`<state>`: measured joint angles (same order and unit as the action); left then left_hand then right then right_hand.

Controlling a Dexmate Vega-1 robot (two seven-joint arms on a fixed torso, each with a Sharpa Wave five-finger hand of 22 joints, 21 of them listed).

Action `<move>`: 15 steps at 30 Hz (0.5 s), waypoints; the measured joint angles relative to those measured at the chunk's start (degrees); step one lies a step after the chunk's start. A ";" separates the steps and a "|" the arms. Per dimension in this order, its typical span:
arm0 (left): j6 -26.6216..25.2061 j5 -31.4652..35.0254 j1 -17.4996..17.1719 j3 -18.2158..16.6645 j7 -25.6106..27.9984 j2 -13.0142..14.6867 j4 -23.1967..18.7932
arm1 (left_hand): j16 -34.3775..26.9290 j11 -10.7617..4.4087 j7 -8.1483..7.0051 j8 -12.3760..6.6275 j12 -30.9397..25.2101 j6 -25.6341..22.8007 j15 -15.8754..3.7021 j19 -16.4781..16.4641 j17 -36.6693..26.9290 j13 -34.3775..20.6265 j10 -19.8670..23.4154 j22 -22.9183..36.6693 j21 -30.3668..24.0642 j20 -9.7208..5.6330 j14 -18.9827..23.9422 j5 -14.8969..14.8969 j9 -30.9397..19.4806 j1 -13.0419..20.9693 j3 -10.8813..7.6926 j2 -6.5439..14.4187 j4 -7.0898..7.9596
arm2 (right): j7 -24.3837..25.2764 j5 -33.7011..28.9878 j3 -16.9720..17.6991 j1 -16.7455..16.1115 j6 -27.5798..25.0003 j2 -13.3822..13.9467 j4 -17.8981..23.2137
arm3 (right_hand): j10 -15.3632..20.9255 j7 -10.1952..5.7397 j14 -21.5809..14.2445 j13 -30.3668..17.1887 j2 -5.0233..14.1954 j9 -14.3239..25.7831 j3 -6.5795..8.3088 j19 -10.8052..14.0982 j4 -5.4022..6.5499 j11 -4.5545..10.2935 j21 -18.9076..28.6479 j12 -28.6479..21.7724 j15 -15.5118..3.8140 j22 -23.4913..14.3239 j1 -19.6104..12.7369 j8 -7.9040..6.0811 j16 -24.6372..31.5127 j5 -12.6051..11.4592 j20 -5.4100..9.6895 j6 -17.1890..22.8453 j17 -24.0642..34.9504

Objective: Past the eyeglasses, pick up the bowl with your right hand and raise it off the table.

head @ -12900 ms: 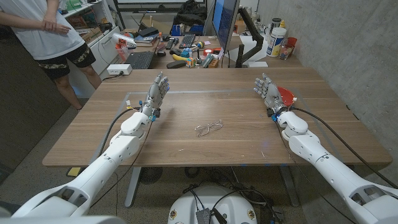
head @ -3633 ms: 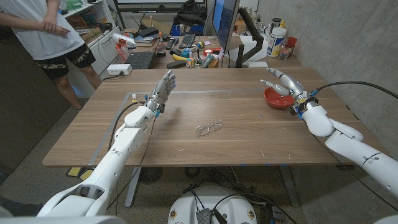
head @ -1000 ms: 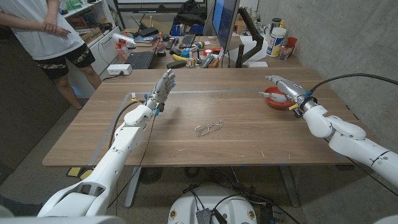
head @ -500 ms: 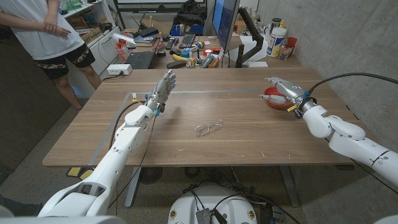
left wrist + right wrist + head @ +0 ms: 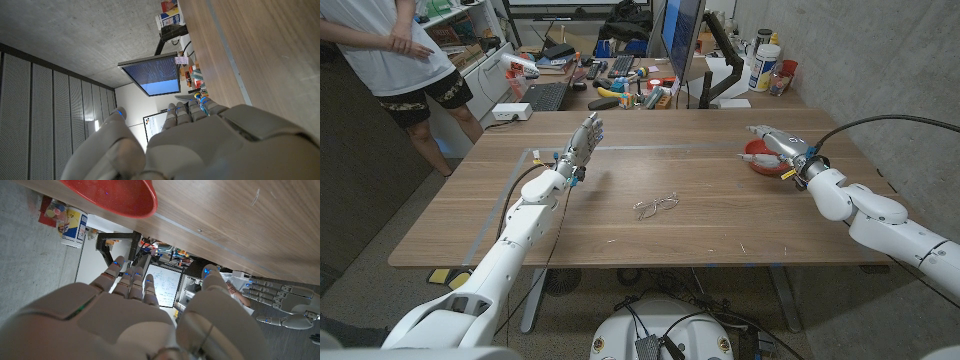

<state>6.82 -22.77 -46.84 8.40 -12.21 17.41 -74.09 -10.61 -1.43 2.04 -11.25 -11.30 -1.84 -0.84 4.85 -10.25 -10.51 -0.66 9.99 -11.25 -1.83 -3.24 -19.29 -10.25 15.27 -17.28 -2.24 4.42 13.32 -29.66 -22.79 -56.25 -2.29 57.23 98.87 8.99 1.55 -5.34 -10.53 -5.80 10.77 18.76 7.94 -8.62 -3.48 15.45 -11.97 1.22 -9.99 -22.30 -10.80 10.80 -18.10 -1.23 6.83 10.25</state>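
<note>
Two robot hands are over the wooden table (image 5: 720,215). The right hand (image 5: 775,146) holds nothing, its fingers straight and apart, just beside the red bowl (image 5: 761,159), which sits on the table. The eyeglasses (image 5: 656,206) lie mid-table. The left hand (image 5: 584,140) stands up, fingers apart, holding nothing.

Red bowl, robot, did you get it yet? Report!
Right hand open, fingers out beside the red round bowl, no grip. Bowl on the wooden table, not lifted. Left hand open, upright. Thin wire-framed eyeglasses mid-table, clear of the path.
</note>
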 measured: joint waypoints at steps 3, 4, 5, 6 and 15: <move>0.00 -0.05 -0.09 -0.01 0.03 0.00 -0.15 | 0.00 0.00 0.00 0.00 0.00 0.00 0.00 0.00 0.00 0.00 0.00 0.00 0.00 0.00 0.00 0.00 0.00 0.00 0.00 0.00 0.00 | -0.29 -0.15 -0.08 0.00 -0.19 0.14 0.12 | 0.00 0.00 0.00 0.00 0.00 0.00 0.00 0.00 0.00 0.00 0.00 0.00 0.00 0.00 0.00 0.00 0.00 0.00 0.00 0.00 0.00; 0.00 -0.05 -0.11 -0.01 0.03 0.00 -0.18 | 0.00 0.00 0.00 0.00 0.00 0.00 0.00 0.00 0.00 0.00 0.00 0.00 0.00 0.00 0.00 0.00 0.00 0.00 0.00 0.00 0.00 | -0.34 -0.17 -0.08 0.00 -0.24 0.14 0.12 | 0.00 0.00 0.00 0.00 0.00 0.00 0.00 0.00 0.00 0.00 0.00 0.00 0.00 0.00 0.00 0.00 0.00 0.00 0.00 0.00 0.00; 0.00 -0.05 -0.16 -0.02 0.03 0.00 -0.23 | 0.00 0.00 0.00 0.00 0.00 0.00 0.00 0.00 0.00 0.00 0.00 0.00 0.00 0.00 0.00 0.00 0.00 0.00 0.00 0.00 0.00 | -0.40 -0.22 -0.08 0.00 -0.33 0.14 0.12 | 0.00 0.00 0.00 0.00 0.00 0.00 0.00 0.00 0.00 0.00 0.00 0.00 0.00 0.00 0.00 0.00 0.00 0.00 0.00 0.00 0.00; 0.01 -0.09 -0.20 -0.02 0.05 0.00 -0.26 | 0.00 0.00 0.00 0.00 0.00 0.00 0.00 0.00 0.00 0.00 0.00 0.00 0.00 0.00 0.00 0.00 0.00 0.00 0.00 0.00 0.00 | -0.47 -0.27 -0.13 0.00 -0.40 0.26 0.21 | 0.00 0.00 0.00 0.00 0.00 0.00 0.00 0.00 0.00 0.00 0.00 0.00 0.00 0.00 0.00 0.00 0.00 0.00 0.00 0.00 0.00; 0.01 -0.17 -0.43 -0.07 0.13 0.04 -0.57 | 0.00 0.00 0.00 0.00 0.00 0.00 0.00 0.00 0.00 0.00 0.00 0.00 0.00 0.00 0.00 0.00 0.00 0.00 0.00 0.00 0.00 | -1.47 -0.82 -0.55 0.00 -1.32 0.63 0.48 | -0.21 -0.22 0.00 0.00 -0.22 0.00 0.00 0.00 0.00 0.21 -0.21 0.00 0.00 0.00 -0.21 0.00 0.00 -0.44 0.00 -0.21 0.00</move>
<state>6.83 -22.93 -47.27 8.33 -12.09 17.45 -74.66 -10.61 -1.43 2.04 -11.25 -11.30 -1.84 -0.84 4.85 -10.25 -10.51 -0.66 9.99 -11.25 -1.83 -3.24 -19.29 -10.25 15.27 -17.29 -2.24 4.42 11.86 -30.49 -23.34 -56.25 -3.60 57.85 99.35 8.78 1.33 -5.34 -10.53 -6.02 10.77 18.76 7.94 -8.62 -3.27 15.25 -11.97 1.22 -9.99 -22.51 -10.81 10.80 -18.54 -1.23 6.62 10.25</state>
